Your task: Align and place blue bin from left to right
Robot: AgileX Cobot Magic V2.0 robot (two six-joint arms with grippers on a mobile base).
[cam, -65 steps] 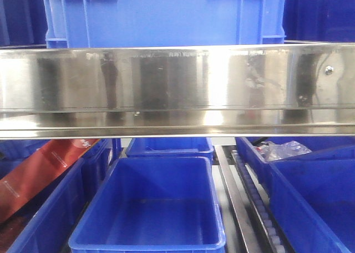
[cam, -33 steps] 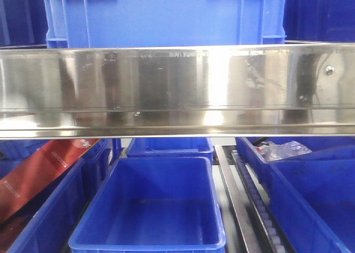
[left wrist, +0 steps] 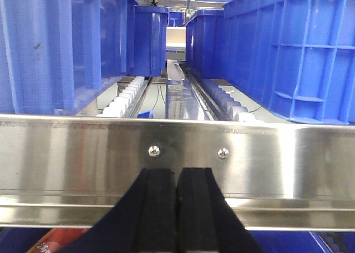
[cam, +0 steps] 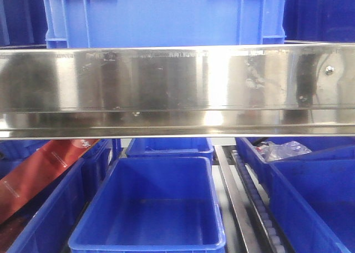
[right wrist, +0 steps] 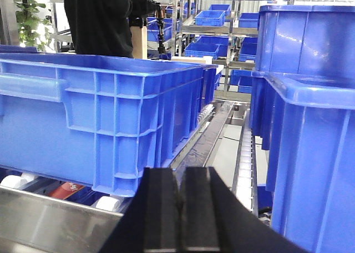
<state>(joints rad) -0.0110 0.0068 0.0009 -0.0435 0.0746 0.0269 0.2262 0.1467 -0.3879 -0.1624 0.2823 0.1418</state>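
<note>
From the front view, the blue bin (cam: 163, 14) sits on the upper shelf behind the steel rail (cam: 177, 89). The left wrist view shows the left claw (left wrist: 176, 208) closed and empty, the bin up to its right. The right wrist view shows the right claw (right wrist: 180, 219) closed and empty, the bin near on its left, its long axis running away along the rollers.

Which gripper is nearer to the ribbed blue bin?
Right. The right gripper sits beside the bin's corner; the left gripper faces the gap left of it.

open roller lane (left wrist: 176, 84) between blue crates (left wrist: 283, 47)
</note>
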